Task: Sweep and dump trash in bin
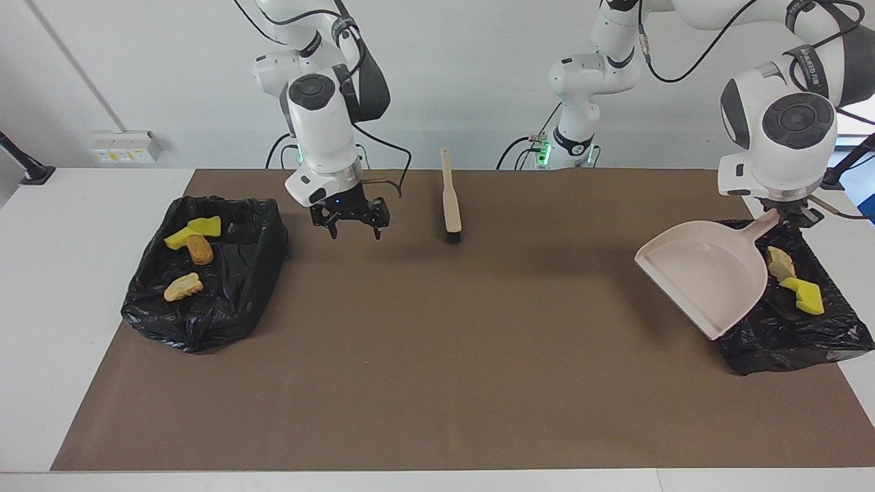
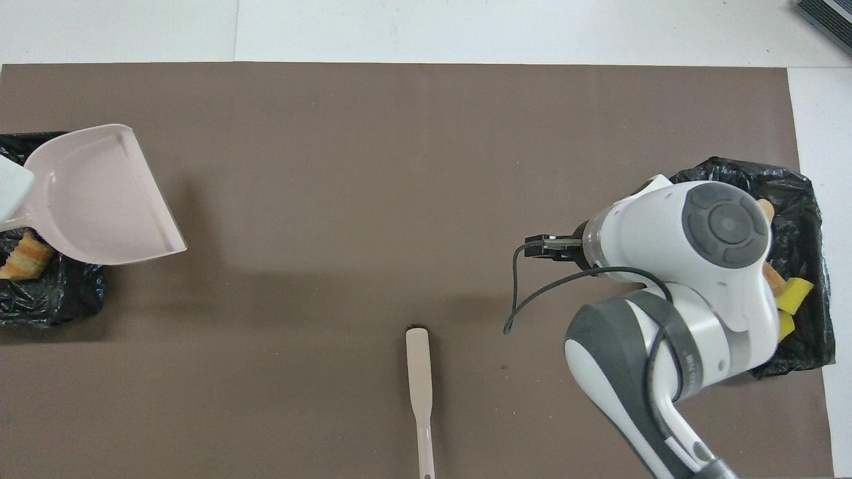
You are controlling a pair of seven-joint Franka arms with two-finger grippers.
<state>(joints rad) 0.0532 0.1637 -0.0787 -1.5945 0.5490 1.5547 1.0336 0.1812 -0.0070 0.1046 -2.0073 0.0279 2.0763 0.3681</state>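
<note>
We see the left gripper (image 1: 791,217) pinching the dustpan (image 1: 704,273) handle over a bin (image 1: 793,335) holding trash (image 1: 803,295), right gripper (image 1: 350,220) spread above the mat (image 1: 437,355), brush (image 1: 451,205) lying flat.

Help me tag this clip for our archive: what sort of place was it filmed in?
Most likely a robotics lab set up for a tidying test. Two white arms stand at a plain table with a brown mat, two bins lined with black bags, and a dustpan and brush.
</note>
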